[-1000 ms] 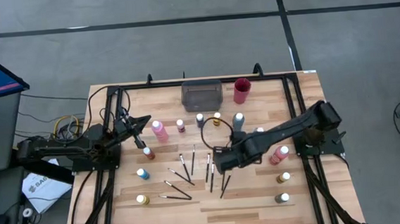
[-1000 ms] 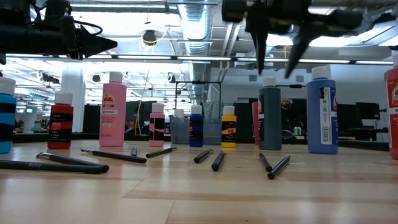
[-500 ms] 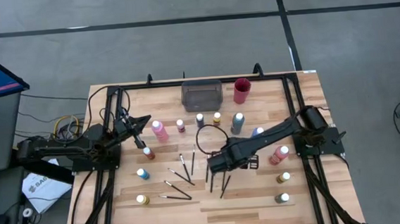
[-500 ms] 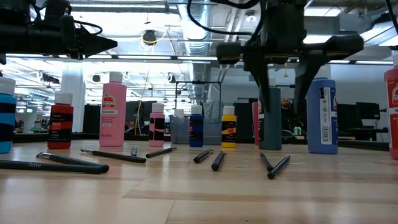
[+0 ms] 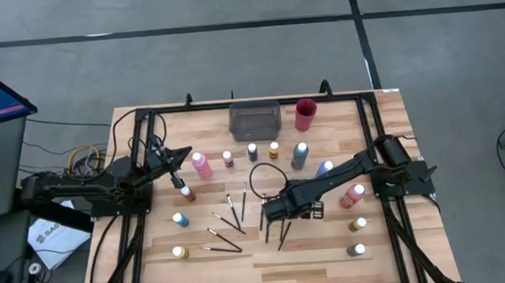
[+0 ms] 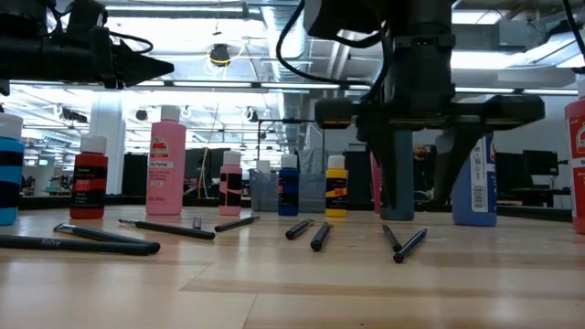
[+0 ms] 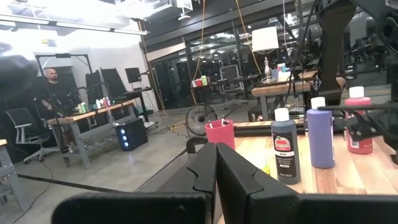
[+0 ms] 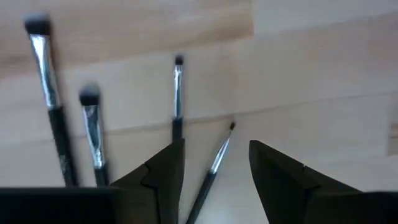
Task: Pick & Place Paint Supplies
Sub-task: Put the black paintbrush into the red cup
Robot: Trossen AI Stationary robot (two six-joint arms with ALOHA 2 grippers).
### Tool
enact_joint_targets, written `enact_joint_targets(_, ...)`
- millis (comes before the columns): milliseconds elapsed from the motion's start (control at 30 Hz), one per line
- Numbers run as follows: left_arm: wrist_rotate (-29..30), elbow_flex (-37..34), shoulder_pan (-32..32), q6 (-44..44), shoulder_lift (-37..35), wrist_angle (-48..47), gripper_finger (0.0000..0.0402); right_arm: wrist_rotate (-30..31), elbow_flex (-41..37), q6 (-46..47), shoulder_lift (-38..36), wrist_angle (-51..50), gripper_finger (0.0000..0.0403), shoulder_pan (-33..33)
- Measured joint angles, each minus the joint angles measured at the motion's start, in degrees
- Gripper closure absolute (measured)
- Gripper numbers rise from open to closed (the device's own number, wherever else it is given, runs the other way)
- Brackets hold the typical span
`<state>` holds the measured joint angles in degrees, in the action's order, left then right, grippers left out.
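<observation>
From above, the right gripper hung low over the loose cluster of brushes at the middle of the desk, apparently lined up to take one, while the paint bottles stood scattered around them and the grey tray and red cup sat at the far edge, empty as far as could be seen. The left gripper waited raised at the left side. At desk level, the right gripper was down close to the wood with its fingers spread apart and nothing between them, just behind two brushes. In the left wrist view, the left fingers were pressed together on nothing. In the right wrist view, the spread fingers straddled a thin brush lying on the desk, not yet touching it; three more lay beside.
</observation>
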<state>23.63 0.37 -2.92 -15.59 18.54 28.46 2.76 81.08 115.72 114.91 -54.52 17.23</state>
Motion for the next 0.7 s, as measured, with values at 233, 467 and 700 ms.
enact_joint_targets(233, 0.03, 0.01, 0.0, 0.01, -0.03, 0.02, 0.0399, -0.05, -3.65, -0.13, -0.12, 3.83, 0.023, -0.03)
enact_joint_targets(467, 0.08, 0.01, 0.0, 0.01, -0.03, 0.07, 0.0399, -0.86, -7.4, 1.13, -0.61, 7.28, 0.0234, -0.02)
enact_joint_targets(700, 0.12, 0.01, 0.0, 0.01, -0.03, 0.09, 0.0399, -1.7, -7.58, -1.2, -0.44, 7.16, 0.0294, -0.62)
